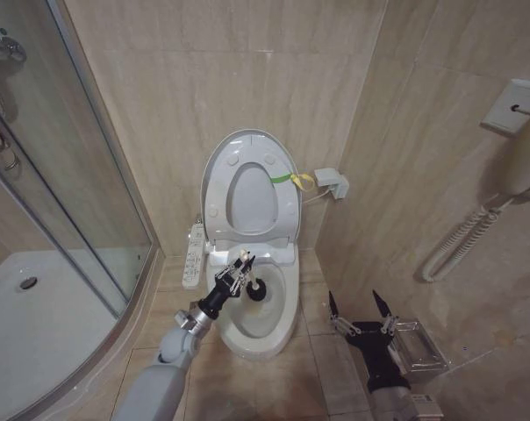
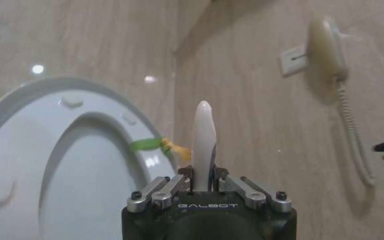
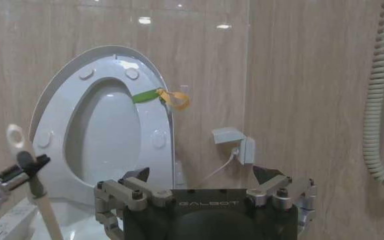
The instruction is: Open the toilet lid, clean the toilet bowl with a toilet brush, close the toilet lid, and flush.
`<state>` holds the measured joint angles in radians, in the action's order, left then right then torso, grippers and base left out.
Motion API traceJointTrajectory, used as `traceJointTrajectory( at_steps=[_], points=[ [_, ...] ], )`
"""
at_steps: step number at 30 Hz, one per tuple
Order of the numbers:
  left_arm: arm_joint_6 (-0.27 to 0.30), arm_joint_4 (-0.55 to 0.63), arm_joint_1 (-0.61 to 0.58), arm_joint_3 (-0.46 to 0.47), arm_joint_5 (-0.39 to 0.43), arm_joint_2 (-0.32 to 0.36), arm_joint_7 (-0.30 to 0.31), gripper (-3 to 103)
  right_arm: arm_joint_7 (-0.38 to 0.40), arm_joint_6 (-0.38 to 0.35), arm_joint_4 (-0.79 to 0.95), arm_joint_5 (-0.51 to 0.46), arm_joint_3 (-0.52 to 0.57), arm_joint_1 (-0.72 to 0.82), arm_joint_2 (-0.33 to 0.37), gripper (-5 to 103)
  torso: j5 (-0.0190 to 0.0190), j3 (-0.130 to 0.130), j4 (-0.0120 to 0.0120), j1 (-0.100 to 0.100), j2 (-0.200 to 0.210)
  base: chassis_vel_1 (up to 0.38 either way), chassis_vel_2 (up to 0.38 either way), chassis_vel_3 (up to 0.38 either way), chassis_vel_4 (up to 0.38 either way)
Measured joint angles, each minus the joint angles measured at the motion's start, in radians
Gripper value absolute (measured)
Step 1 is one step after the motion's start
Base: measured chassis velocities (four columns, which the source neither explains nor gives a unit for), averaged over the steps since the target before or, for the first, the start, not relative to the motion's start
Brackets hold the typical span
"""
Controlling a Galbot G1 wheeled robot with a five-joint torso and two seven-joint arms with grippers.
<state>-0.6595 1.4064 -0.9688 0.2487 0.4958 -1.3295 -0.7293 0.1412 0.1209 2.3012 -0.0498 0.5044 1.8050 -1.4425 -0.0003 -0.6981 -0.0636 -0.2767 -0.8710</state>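
Head view: toilet lid raised against the rear wall.
Brushing: left gripper clamped on toilet brush, head inside toilet bowl.
Right gripper: spread, idle beside bowl.
Left: closing, flushing.

"GALBOT" on both hands.

Left gripper extended forward, clamped; right gripper low, spread.
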Motion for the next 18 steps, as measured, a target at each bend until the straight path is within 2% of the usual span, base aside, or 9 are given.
traceJointTrajectory(
  at_steps=[3, 6, 13, 15, 18],
  points=[
    [-0.012, 0.091, -0.074, 0.053, -0.084, 0.018, 0.003, 19, 0.0, 0.0, 0.0, 0.0, 0.0, 0.0, 0.0, 100, 0.0, 0.0, 0.0001, 0.0, 0.0, 0.0, 0.0, 0.0, 0.0],
    [-0.023, 0.139, -0.133, 0.09, -0.13, 0.026, 0.021, 19, 0.0, 0.0, 0.0, 0.0, 0.0, 0.0, 0.0, 100, -0.0001, 0.0, 0.0001, 0.0, 0.0, 0.0, 0.0, 0.0, 0.0],
    [-0.033, 0.262, -0.243, 0.171, -0.197, 0.026, 0.039, 19, 0.0, 0.0, 0.0, 0.0, 0.0, 0.0, 0.0, 100, -0.0002, 0.0, 0.0001, 0.0, 0.0, 0.0, 0.0, 0.0, 0.0],
    [-0.038, 0.348, -0.303, 0.23, -0.24, 0.023, 0.046, 19, 0.0, 0.0, 0.0, 0.0, 0.0, 0.0, 0.0, 100, -0.0001, 0.0, 0.0, 0.0, 0.0, 0.0, 0.0, 0.0, 0.0],
    [-0.043, 0.404, -0.344, 0.272, -0.264, 0.02, 0.048, 19, 0.0, 0.0, 0.0, 0.0, 0.0, 0.0, 0.0, 100, -0.0001, 0.0, 0.0001, 0.0, 0.0, 0.0, 0.0, 0.0, 0.0]
  ],
)
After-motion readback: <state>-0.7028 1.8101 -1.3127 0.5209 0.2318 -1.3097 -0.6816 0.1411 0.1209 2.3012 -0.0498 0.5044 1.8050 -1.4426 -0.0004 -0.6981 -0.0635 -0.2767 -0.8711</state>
